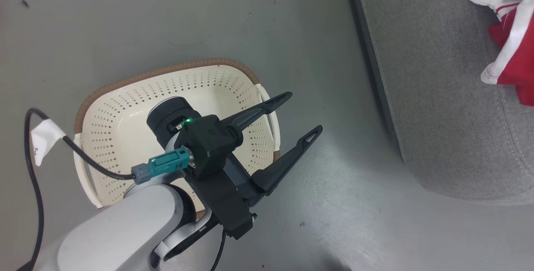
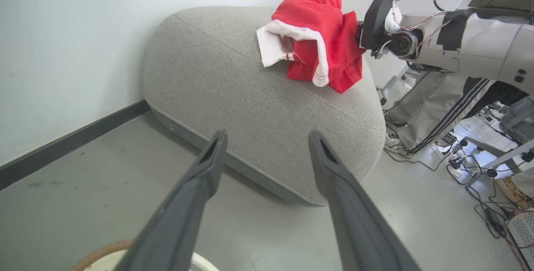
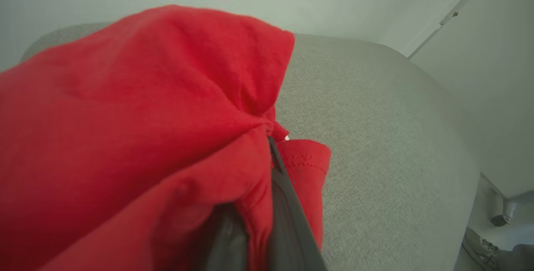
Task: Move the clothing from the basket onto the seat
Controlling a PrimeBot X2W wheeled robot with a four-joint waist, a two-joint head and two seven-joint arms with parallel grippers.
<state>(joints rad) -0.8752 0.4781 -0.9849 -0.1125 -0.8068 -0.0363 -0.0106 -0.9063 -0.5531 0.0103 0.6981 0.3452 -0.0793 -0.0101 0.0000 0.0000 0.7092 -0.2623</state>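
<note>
**Landing the clothing [image 1: 515, 49] on the seat [image 1: 438, 95], basket [image 1: 125, 108] bare**

Looking down from the head: cream basket standing on the floor [image 1: 208, 20], well apart from the grey seat, with nothing inside wherever its perforated walls show, though partly hidden behind the left arm [image 1: 125, 221]. Hovering over its rim on the seat's side, left gripper [image 1: 305, 111] spread wide and holding nothing. Lying toward the seat's far edge, red-and-white clothing.

Looking along the left wrist: wide-spread empty fingers aimed at the seat across the floor. Bunched on top of the cushion, clothing with its upper folds drawn toward the right arm [image 2: 459, 49] and its lower folds touching the upholstery. Beyond, a person's legs [image 2: 434, 108] in striped trousers, and cables [image 2: 479, 179].

Looking along the right wrist: right gripper [image 3: 258, 204] clamped tight on a pinch of red cloth, grey seat just beneath.

Judging by all three: transfer nearly complete, with only the letting go and pulling clear apparently left to do.
</note>
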